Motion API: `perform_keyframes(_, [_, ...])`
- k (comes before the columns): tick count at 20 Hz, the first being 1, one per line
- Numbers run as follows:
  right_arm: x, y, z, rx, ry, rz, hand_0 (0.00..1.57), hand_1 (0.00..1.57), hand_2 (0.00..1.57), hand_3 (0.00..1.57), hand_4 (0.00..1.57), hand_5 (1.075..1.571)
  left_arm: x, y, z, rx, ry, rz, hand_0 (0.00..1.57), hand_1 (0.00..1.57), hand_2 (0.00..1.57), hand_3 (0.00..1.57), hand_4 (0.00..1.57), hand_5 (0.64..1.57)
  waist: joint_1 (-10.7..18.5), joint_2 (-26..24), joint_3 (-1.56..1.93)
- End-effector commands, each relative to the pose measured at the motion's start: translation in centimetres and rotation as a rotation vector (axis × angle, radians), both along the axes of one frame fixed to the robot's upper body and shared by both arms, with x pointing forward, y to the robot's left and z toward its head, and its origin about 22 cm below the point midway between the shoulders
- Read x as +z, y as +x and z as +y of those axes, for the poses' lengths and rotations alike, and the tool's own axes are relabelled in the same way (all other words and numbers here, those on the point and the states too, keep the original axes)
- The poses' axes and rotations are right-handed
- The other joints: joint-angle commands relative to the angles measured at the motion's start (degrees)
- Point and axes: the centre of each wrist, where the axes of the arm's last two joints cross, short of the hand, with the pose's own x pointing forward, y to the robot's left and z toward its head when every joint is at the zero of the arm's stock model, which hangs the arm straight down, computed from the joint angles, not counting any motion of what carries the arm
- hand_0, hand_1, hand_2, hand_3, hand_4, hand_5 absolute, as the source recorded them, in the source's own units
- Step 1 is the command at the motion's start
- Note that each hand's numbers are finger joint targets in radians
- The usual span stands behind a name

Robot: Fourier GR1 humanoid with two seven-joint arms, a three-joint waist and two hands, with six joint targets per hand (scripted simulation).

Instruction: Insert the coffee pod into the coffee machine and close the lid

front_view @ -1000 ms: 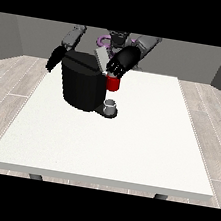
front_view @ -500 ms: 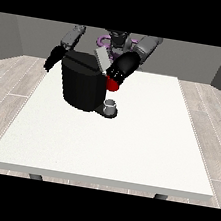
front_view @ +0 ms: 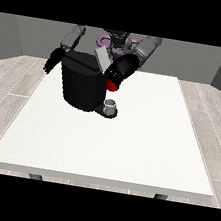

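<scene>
The black coffee machine [front_view: 81, 85] stands on the table's far left part. Its grey lid [front_view: 102, 59] is tilted up at the top. The hand at the view's right [front_view: 121, 70] is at the machine's upper right corner, right beside the lid, above a red thing at the machine [front_view: 112, 86]. A small grey thing [front_view: 111, 105] stands on the machine's base at the front. The hand at the view's left [front_view: 52, 63] hangs beside the machine's left side with straight fingers, holding nothing.
The white table [front_view: 127, 145] stretches wide towards the camera and to the right of the machine. The robot's torso [front_view: 116, 40] is behind the machine at the far edge.
The hand at the view's right has shifted slightly lower, against the machine's top by the lid. The hand at the view's left has hardly moved.
</scene>
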Motion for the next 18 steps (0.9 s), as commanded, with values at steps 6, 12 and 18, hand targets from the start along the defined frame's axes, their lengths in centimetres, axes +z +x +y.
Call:
perform_keyframes(6, [1.1,0.7,-1.6,-0.016,-0.006,0.008,0.00,0.00,0.00,0.00,0.07,1.571,-0.2,-0.1,0.5,-0.030,0.048,-0.071,1.22,1.22,1.17,0.89,0.00,1.571,0.8,0.4,-0.04])
perform_keyframes(12, [0.1,0.0,2.1,0.005,-0.012,-0.019,0.00,0.00,0.00,0.00,0.19,1.571,0.7,-0.2,0.4,-0.032,0.088,-0.125,0.81,0.81,0.91,0.66,0.00,1.571,0.1,2.5,-0.04])
perform_keyframes(18, [0.5,0.0,0.7,-0.014,-0.051,-0.013,0.00,0.00,0.00,0.00,0.21,1.571,1.9,-0.5,2.5,0.041,0.109,-0.138,0.00,0.00,0.62,0.49,0.00,1.571,-1.0,2.2,-0.04])
